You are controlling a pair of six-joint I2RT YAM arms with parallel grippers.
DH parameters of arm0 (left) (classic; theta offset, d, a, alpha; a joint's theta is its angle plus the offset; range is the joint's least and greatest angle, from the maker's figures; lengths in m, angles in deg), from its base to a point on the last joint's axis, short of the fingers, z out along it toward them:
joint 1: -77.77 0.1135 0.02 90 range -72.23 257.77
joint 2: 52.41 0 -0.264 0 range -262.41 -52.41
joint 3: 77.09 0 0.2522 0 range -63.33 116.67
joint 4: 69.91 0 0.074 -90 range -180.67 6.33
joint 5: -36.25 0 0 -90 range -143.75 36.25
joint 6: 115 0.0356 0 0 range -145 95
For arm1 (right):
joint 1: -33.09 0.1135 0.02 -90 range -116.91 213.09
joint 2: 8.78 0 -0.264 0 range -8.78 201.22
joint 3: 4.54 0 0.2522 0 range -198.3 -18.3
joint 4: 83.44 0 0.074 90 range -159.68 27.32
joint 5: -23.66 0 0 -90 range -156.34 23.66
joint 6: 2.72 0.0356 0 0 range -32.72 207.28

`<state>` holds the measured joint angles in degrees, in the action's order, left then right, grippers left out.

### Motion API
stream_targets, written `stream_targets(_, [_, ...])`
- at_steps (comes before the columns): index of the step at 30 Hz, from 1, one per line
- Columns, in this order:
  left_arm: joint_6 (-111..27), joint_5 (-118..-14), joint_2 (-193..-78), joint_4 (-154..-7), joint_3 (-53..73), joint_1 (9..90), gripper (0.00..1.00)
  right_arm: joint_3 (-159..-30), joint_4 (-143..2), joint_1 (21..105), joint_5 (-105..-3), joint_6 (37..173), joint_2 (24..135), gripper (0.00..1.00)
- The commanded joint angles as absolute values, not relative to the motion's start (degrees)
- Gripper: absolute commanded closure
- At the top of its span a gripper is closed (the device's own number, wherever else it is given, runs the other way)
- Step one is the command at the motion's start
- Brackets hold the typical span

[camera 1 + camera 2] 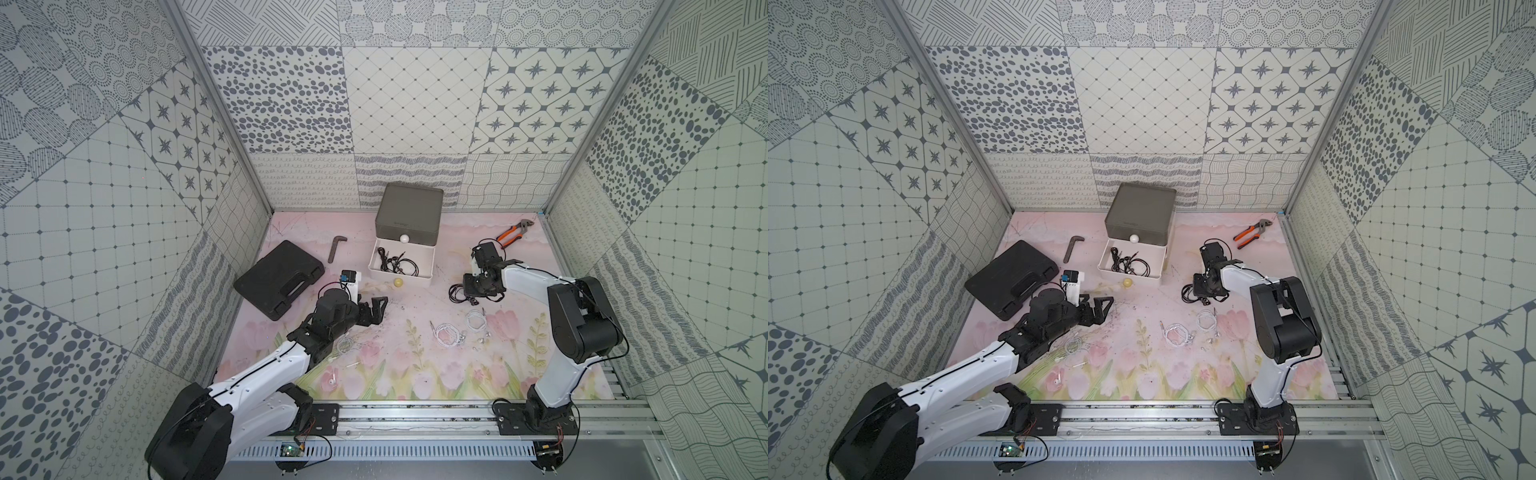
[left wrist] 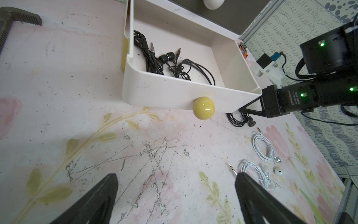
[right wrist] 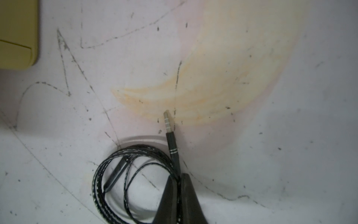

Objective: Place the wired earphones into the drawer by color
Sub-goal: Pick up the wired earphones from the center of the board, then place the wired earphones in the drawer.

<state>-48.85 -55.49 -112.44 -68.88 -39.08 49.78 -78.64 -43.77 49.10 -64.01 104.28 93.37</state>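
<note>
Jaws of right gripper (image 3: 178, 176) pinching shut on coiled black braided-cable earphones (image 3: 116, 172) beside their plug stem, on pink floral mat (image 1: 415, 365), pulled-out white plastic drawer tray (image 1: 411, 281) holding other black sets (image 1: 392, 262) just left and slightly far, left gripper (image 2: 176, 176) spread open.

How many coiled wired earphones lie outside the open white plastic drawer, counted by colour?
White coiled wired earphones: 3
Black coiled wired earphones, pinched by the right gripper: 1
Total: 4
</note>
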Motion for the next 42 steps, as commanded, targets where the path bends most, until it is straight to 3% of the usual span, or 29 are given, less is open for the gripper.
stream_targets(1, [-47.85, -54.97, -112.18, -66.8, -38.71, 49.98, 0.01, -78.9, -43.84, 49.17, -64.14, 104.29, 92.79, 1.0])
stream_targets(23, [-48.11, -52.46, -106.7, -67.67, -40.73, 49.99, 0.01, -77.17, -37.05, 52.84, -66.33, 105.74, 71.4, 1.0])
stream_targets(32, [-48.19, -51.48, -104.33, -68.33, -41.36, 49.97, 0.01, -80.98, -37.46, 61.94, -71.73, 103.18, 63.32, 1.0])
stream_targets(42, [-48.1, -50.87, -102.98, -68.63, -41.87, 49.89, 0.01, -87.46, -44.69, 70.83, -76.35, 101.43, 66.39, 1.0])
